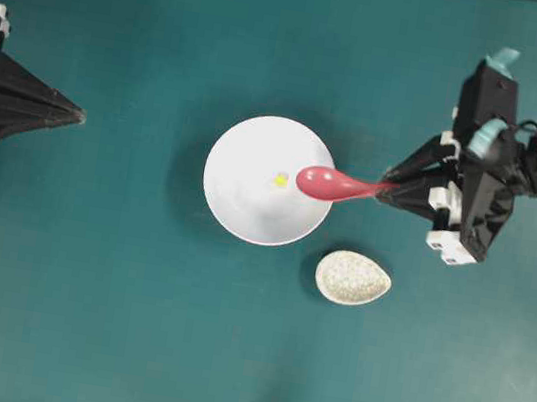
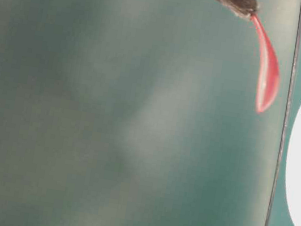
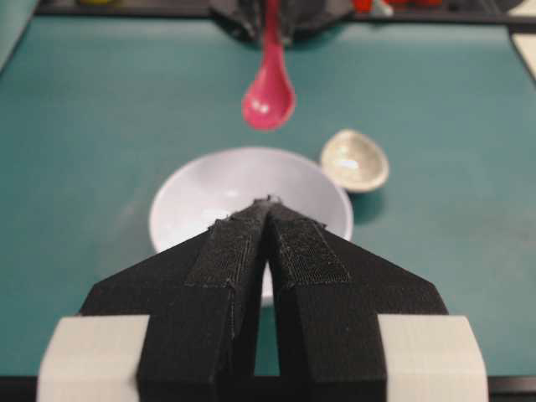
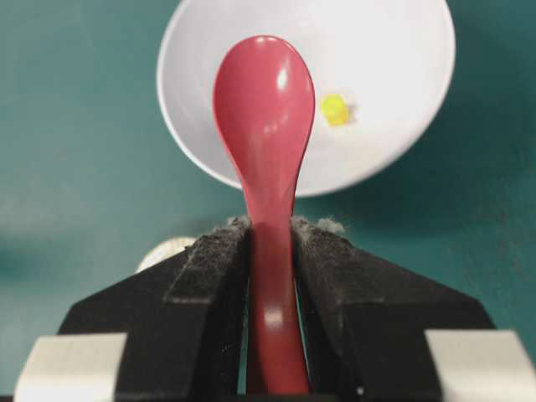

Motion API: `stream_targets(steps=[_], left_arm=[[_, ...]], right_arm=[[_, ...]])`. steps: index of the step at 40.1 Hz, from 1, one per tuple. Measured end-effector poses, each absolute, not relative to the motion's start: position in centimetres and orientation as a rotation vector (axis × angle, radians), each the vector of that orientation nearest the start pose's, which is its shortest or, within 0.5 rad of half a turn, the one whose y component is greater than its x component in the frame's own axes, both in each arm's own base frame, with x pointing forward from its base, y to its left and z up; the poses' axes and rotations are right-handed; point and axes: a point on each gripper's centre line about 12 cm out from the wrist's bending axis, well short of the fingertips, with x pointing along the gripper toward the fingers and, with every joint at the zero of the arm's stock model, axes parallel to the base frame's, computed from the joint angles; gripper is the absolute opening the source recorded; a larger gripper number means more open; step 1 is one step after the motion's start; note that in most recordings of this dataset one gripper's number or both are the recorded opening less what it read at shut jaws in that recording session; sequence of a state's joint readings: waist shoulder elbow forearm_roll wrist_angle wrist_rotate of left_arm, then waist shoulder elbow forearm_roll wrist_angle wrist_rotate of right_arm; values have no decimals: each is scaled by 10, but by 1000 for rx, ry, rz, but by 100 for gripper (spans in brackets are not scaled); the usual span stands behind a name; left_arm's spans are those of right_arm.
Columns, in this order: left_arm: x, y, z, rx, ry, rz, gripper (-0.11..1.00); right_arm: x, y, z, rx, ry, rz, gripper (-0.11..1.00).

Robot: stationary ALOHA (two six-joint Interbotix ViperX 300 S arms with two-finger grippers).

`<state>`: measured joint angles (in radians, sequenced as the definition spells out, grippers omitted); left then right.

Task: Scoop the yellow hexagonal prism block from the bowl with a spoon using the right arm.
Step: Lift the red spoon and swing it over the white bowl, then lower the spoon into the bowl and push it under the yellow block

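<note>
We have the right pincer [image 1: 388, 190] clamped on the handle of the pinkish-red spoon [image 1: 332, 184], its jaws pressed tight to either side of the handle, and the spoon's long axis runs straight out from the pincer toward the white bowl [image 1: 233, 201]. In the overhead view the oval scoop reaches over the bowl's near rim, and the yellow hexagonal prism block [image 1: 280, 180] lies just past the scoop's tip, near the middle of the bowl and nearly in line with the handle. From the right wrist view the block sits a little to one side of the scoop, so we judge that the coming move needs a forward and downward reach with a slight sideways correction. The scoop appears to hang above the bowl, not in it, though we cannot be sure of the height from these angles. The block looks tiny, bright yellow and far smaller than the scoop; its facets are too small to make out. The left pincer [image 1: 77, 115] is closed on nothing and sits well apart across the worktop [image 1: 80, 314], so the right arm is plainly the nearer. A speckled egg-shaped spoon rest [image 1: 352, 278] lies just beside the bowl.
</note>
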<state>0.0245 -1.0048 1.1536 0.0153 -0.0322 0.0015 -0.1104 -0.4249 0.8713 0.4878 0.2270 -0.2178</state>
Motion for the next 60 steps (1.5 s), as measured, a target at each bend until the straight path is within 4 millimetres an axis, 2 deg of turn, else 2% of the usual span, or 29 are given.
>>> stream_targets(steps=[20,34,51,60], left_arm=[[189,6,278,19,152,31,0],[189,6,277,24,158,31,0],[189,6,276,25,163,31,0],[189,6,276,25,165,31,0]], right_arm=[[337,-28,214,375,864,-45,24],[361,-42,212,437,999,-38,24],[366,-54,207,409,1212,-118,24],[370,-55,210,401,1242,-115,24]])
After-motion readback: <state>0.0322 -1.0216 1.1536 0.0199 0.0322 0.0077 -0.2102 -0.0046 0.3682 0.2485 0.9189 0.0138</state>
